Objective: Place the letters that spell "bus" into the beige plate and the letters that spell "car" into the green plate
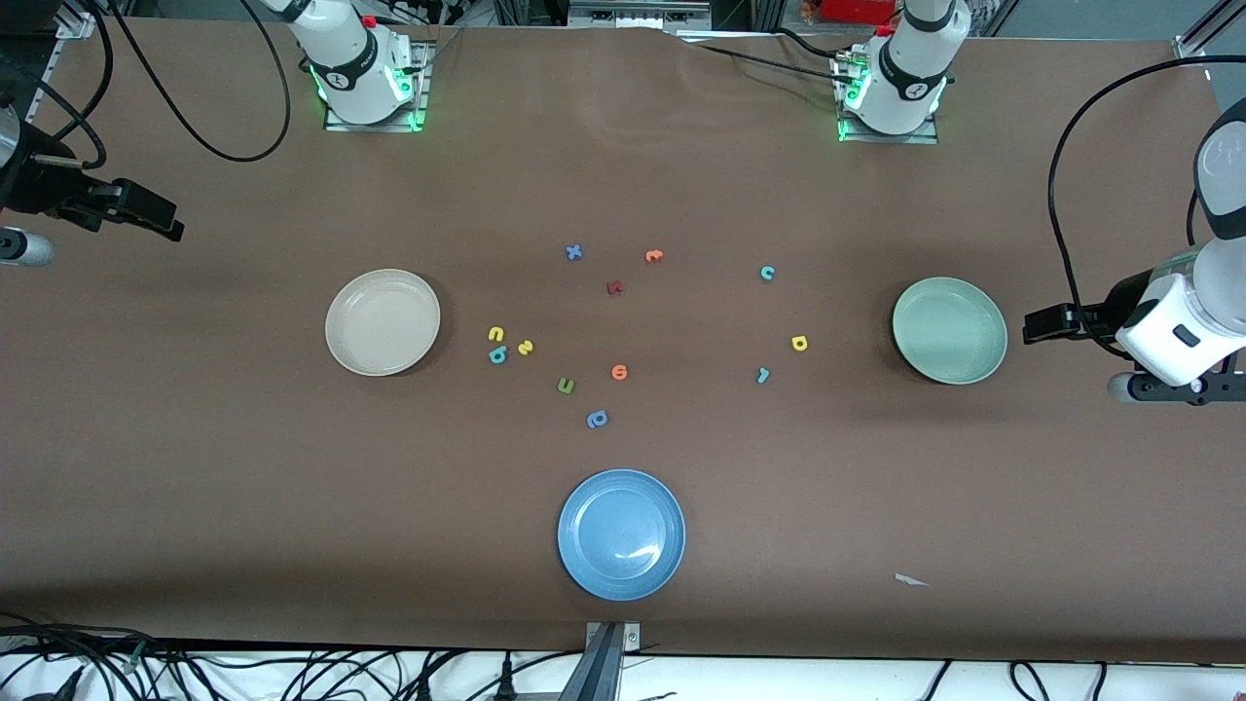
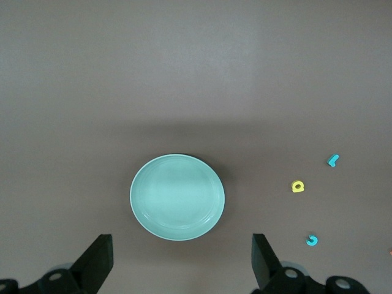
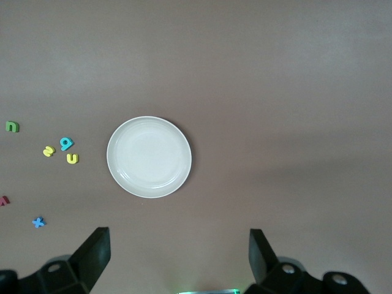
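Note:
The beige plate (image 1: 383, 322) (image 3: 149, 157) lies empty toward the right arm's end. Beside it sit the yellow "u" (image 1: 496, 334) (image 3: 72, 158), teal "b" (image 1: 497, 354) (image 3: 66, 144) and yellow "s" (image 1: 526, 347) (image 3: 48, 150). The green plate (image 1: 949, 330) (image 2: 177, 196) lies empty toward the left arm's end, with the teal "c" (image 1: 767, 274) (image 2: 313, 240), yellow "a" (image 1: 799, 343) (image 2: 297, 186) and teal "r" (image 1: 763, 375) (image 2: 332, 161) near it. My left gripper (image 1: 1028, 329) (image 2: 182, 260) hangs open and empty over bare table at the left arm's end. My right gripper (image 1: 173, 230) (image 3: 177, 257) hangs open and empty over the right arm's end.
A blue plate (image 1: 621, 534) sits nearest the front camera. Mid-table lie a green letter (image 1: 566, 387), an orange letter (image 1: 619, 372), a blue rounded letter (image 1: 597, 419), a blue "x" (image 1: 573, 252), another orange letter (image 1: 654, 256) and a dark red one (image 1: 614, 287).

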Tool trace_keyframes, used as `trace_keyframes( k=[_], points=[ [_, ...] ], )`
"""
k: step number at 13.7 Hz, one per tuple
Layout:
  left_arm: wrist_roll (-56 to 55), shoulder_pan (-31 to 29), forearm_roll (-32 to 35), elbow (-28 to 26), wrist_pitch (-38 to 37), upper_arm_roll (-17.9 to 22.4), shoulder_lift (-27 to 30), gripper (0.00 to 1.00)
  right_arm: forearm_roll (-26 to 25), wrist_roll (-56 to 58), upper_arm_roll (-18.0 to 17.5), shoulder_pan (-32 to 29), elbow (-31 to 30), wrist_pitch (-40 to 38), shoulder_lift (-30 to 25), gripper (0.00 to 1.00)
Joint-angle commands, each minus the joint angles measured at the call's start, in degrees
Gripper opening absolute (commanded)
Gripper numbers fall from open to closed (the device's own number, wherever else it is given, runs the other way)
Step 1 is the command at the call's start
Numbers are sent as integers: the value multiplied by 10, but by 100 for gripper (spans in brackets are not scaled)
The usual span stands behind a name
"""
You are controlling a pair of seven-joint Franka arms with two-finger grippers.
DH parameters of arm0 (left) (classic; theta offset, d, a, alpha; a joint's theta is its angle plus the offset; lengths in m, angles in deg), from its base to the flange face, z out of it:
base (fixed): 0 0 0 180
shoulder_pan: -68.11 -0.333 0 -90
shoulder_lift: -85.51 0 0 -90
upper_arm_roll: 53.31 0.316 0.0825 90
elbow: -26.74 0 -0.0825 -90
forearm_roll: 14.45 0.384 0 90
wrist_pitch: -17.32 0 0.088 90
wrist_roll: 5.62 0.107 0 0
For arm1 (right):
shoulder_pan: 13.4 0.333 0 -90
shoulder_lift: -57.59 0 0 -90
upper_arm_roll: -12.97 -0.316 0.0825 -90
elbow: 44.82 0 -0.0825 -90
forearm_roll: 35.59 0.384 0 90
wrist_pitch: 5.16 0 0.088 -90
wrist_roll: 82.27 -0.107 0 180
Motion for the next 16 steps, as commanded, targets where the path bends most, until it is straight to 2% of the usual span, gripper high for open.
trace_keyframes(
  k=[1, 12, 16],
  points=[
    [-1, 2, -14, -6, 4, 3, 5, 99, -1, 0, -8, -8, 4, -7, -2, 100],
    [-1, 2, -14, -6, 4, 3, 4, 99, -1, 1, -7, -8, 4, -7, -2, 100],
    [-35, 16, -14, -15, 4, -2, 2, 100, -1, 0, -8, -8, 4, -8, -2, 100]
  ],
)
